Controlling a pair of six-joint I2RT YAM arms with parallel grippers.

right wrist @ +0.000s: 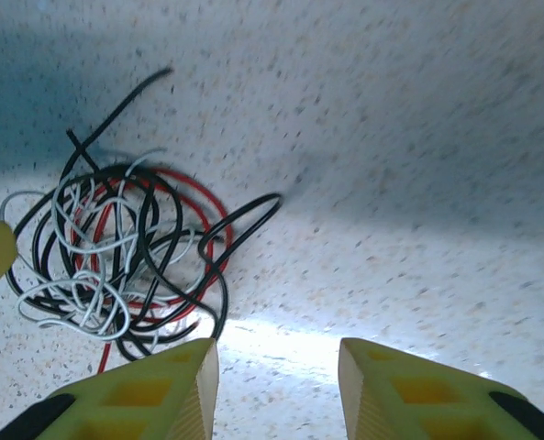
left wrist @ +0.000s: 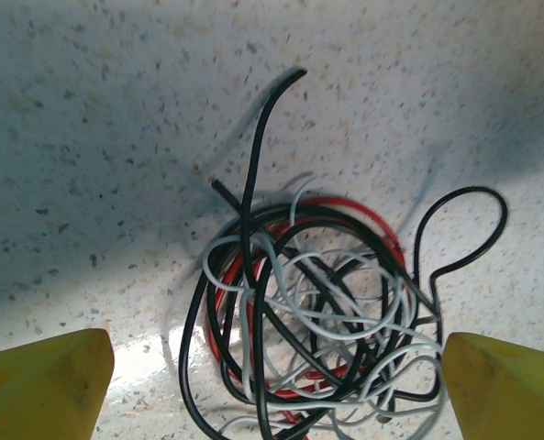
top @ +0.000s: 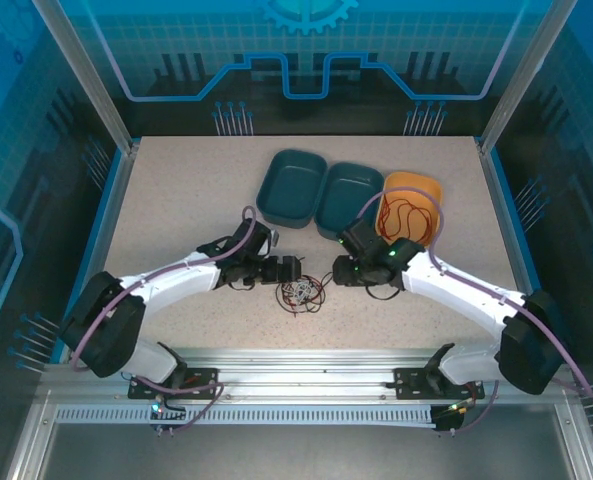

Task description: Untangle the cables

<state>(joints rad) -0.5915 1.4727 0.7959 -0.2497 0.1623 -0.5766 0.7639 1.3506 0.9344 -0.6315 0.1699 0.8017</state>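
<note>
**Knot of three wires lies between two open grippers**

The cables [top: 301,292] sit in one small tangle on the table [top: 176,200], near its front edge and between the two arms. In the left wrist view the tangle [left wrist: 308,312] is a loose nest of thin, round, glossy wire. The black cable [left wrist: 256,137] throws one free end up and away from the knot and a narrow loop out to the side. The red cable [left wrist: 345,203] curves round the far side of the bundle. The white cable [right wrist: 15,194] winds through the middle in small, tight curls.

The left gripper [left wrist: 272,385] is spread wide, and its blunt yellow fingertips [left wrist: 42,380] stand on either side of the tangle; it grasps nothing. From above, this gripper [top: 292,268] sits just beside the knot.

The right gripper [right wrist: 276,385] is partly open. Its ribbed yellow fingers [right wrist: 152,394] have bare table between them, and the tangle [right wrist: 116,247] lies off to one side of them, apart. It holds nothing. From above, this gripper [top: 338,270] is near the knot.

The tabletop is pale, speckled and slightly shiny. Behind the arms stand three smooth, rounded trays: two teal trays [top: 291,187] and an orange tray [top: 413,184] with a loose red wire [top: 406,215] lying in it.
</note>
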